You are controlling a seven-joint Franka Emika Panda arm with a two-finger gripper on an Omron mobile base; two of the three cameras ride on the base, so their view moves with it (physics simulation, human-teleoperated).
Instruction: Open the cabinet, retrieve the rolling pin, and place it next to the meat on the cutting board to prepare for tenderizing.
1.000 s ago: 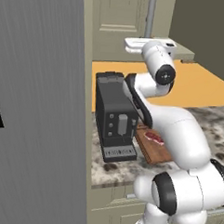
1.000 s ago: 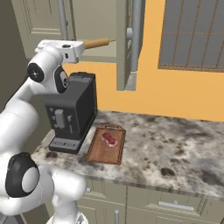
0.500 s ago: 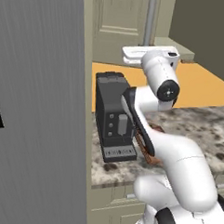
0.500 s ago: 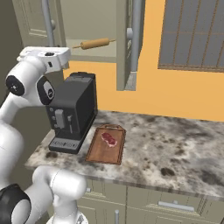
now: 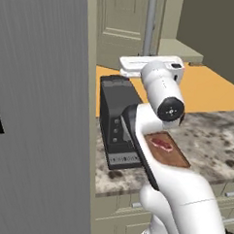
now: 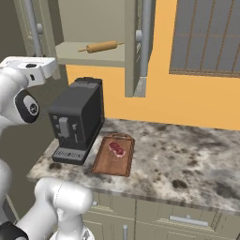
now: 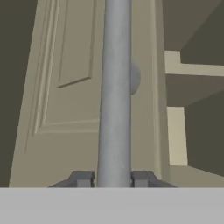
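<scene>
An orange wall (image 6: pixel 159 93) with a grey-slatted window (image 6: pixel 206 40) backs a speckled stone counter (image 6: pixel 197 164) carrying a black coffee machine (image 6: pixel 77 119) over beige drawers (image 6: pixel 187 218).

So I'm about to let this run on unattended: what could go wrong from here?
1. The gripper is shut on the left door's bar handle; pulling off-line could make the fingers slip off it.
2. The rolling pin lies near the shelf's front edge in the cabinet; a clumsy reach might roll it off.
3. The coffee machine stands directly below, beside the cutting board and meat, so a low carry could clip it.
</scene>
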